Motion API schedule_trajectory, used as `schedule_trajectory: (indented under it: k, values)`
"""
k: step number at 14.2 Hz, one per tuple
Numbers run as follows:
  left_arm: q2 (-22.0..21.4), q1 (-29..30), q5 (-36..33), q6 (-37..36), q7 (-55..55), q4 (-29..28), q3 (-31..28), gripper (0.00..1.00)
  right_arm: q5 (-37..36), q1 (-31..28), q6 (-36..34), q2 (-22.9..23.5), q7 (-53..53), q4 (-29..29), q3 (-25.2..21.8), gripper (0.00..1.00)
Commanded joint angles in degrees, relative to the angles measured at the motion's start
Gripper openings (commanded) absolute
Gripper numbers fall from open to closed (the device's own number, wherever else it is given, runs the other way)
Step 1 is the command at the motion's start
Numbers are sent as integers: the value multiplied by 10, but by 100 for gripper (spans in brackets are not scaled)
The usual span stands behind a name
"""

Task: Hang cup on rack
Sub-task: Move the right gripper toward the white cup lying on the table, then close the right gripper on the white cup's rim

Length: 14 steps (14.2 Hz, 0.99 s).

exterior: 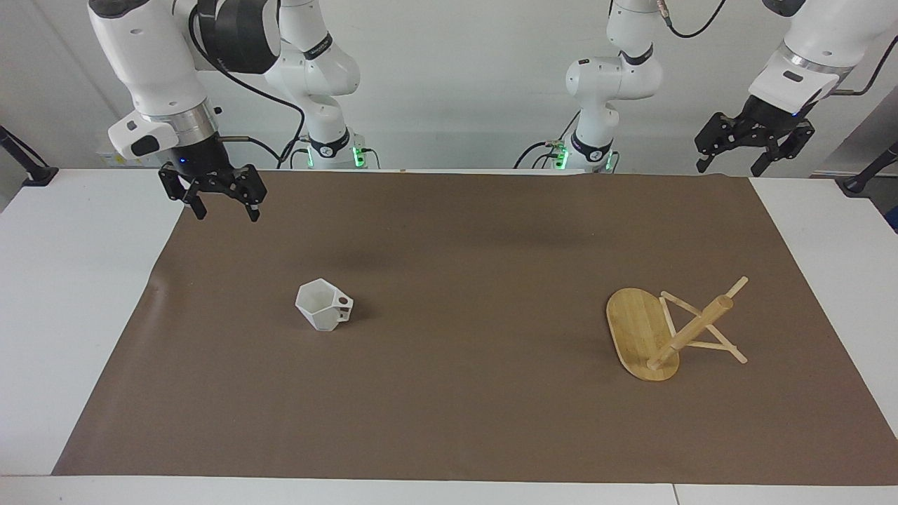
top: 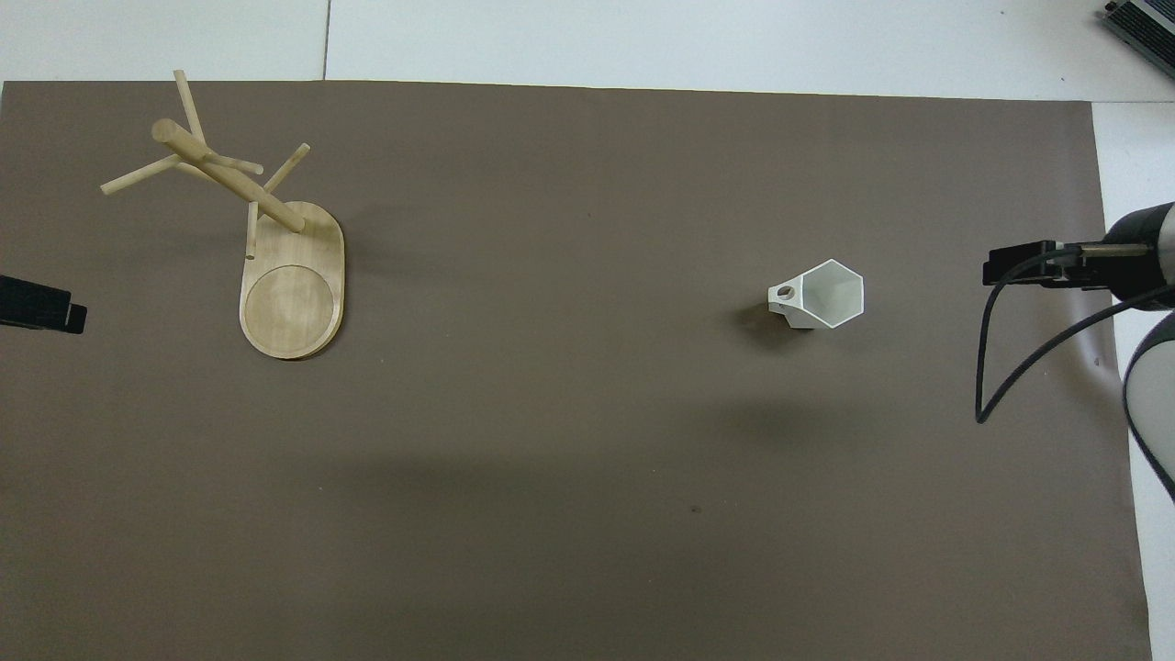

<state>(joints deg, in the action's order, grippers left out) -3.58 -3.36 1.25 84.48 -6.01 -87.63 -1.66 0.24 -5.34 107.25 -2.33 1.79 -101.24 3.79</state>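
Note:
The white faceted cup (exterior: pixel 321 305) (top: pixel 823 294) stands upright on the brown mat toward the right arm's end, with its handle pointing toward the rack. The bamboo rack (exterior: pixel 691 332) (top: pixel 225 179) stands on its oval base (exterior: pixel 633 326) toward the left arm's end, and nothing hangs on its pegs. My right gripper (exterior: pixel 226 213) hangs open and empty over the mat's corner at the right arm's end, well apart from the cup. My left gripper (exterior: pixel 729 167) waits open and empty above the mat's corner at the left arm's end.
The brown mat (exterior: pixel 463 238) covers most of the white table (exterior: pixel 77 294). A black cable (top: pixel 996 367) loops from the right wrist. Black clamp arms (exterior: pixel 28 165) stand at the table's corners nearest the robots.

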Motion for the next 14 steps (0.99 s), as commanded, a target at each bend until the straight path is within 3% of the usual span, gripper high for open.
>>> schedule_trajectory:
  k: [1,8,14]
  values:
    - [-18,1,-9,0,5,-22,1,100,10,1,49,5,22,-33,4,100]
    - [-18,1,-9,0,5,-22,0,100,10,20,124,84,62,-45,10,100]
    - [-18,1,-8,0,5,-22,0,100,10,21,212,124,65,-82,12,100]
